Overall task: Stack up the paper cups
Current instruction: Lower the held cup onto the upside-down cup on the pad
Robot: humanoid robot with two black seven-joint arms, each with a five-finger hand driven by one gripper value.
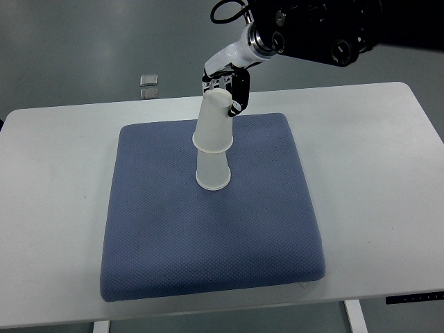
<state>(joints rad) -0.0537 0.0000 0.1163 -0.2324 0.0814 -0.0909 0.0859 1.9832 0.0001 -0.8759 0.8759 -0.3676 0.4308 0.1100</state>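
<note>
From the top view, an upturned white paper cup (213, 123) is gripped near its base by the fingers of the right hand (225, 89) and held tilted over a second upturned white paper cup (212, 171) on the blue textured cushion (208, 236), which lies on the white table (374, 173).

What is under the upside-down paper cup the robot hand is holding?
A second upside-down cup stands on the blue mat beneath the upper paper cup, held by the right robot hand. Its top is covered by the upper cup's rim, so seating depth is hidden.

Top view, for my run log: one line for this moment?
right hand shut on upper cup | upper cup over lower cup | on blue pad
</note>
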